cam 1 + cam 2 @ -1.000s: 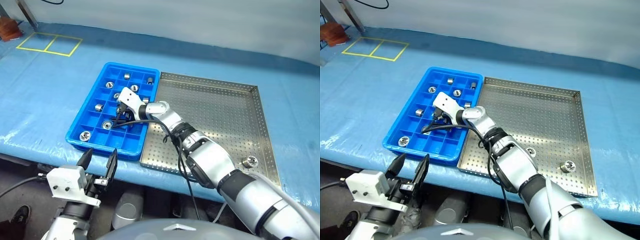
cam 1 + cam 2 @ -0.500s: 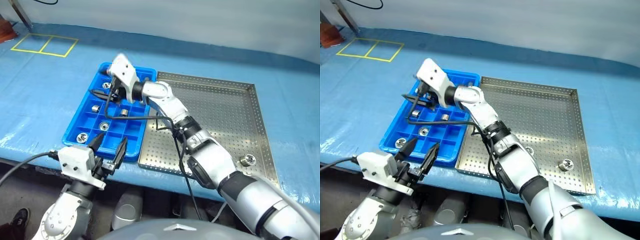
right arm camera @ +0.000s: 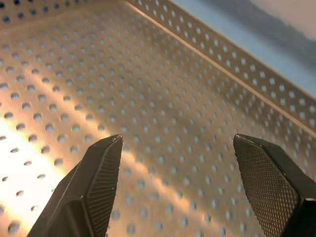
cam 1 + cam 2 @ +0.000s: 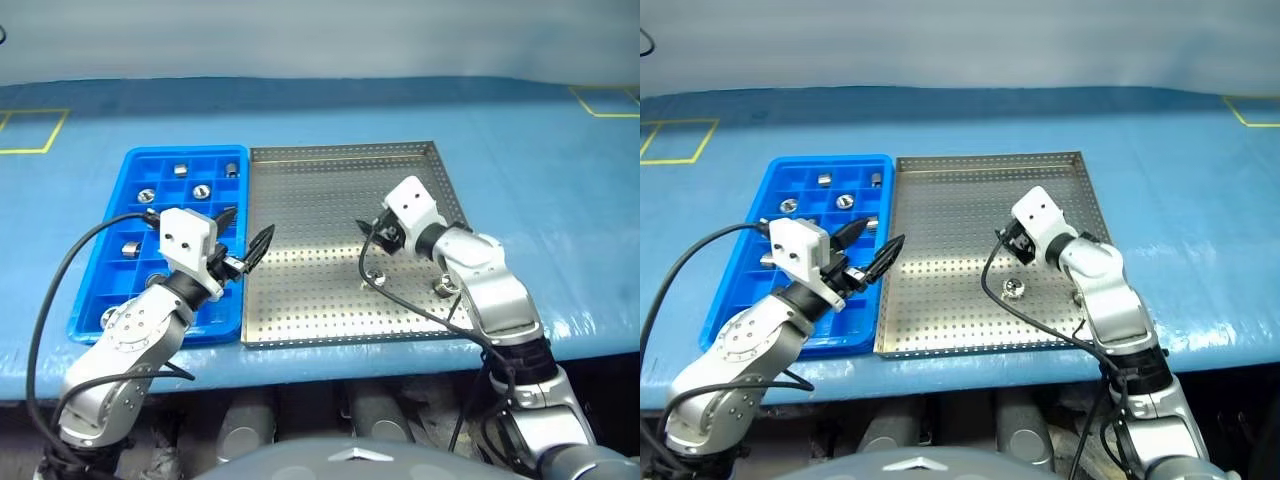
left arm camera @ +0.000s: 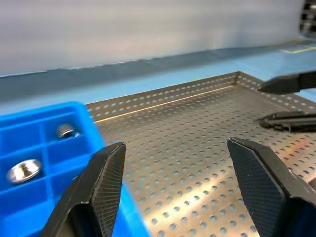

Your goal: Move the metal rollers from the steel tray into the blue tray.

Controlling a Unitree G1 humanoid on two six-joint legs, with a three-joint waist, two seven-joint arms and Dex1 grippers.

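**A:** Start with the head camera. What do you have in front of you?

**B:** You have the steel tray (image 4: 340,190) in the middle of the blue table cover (image 4: 540,150), with the blue tray (image 4: 110,215) touching its left rim. Your left gripper (image 4: 243,252) hangs over the seam between the two trays, fingers spread and nothing between them. Your right gripper (image 4: 1002,240) is over the steel tray's right half, fingers parted and empty too.

**A:** And the metal rollers?

**B:** You can see one roller (image 4: 1013,289) on the perforated floor just nearer you than the right gripper, and a second one (image 4: 441,288) by the right forearm near the tray's right rim. Several more already sit in the blue tray's compartments, for example one in the far rows (image 4: 202,190).

**A:** Left wrist camera?

**B:** You look along two spread black fingers (image 5: 106,182) with bare perforated steel between them. A corner of the blue tray shows with two rollers (image 5: 22,169) in neighbouring cells. The other gripper's black fingertips (image 5: 289,83) show near the tray's far rim.

**A:** Right wrist camera?

**B:** Your fingers (image 3: 101,173) stand wide apart over the steel tray's holed floor, with its rim (image 3: 237,64) running beyond. They grasp nothing.
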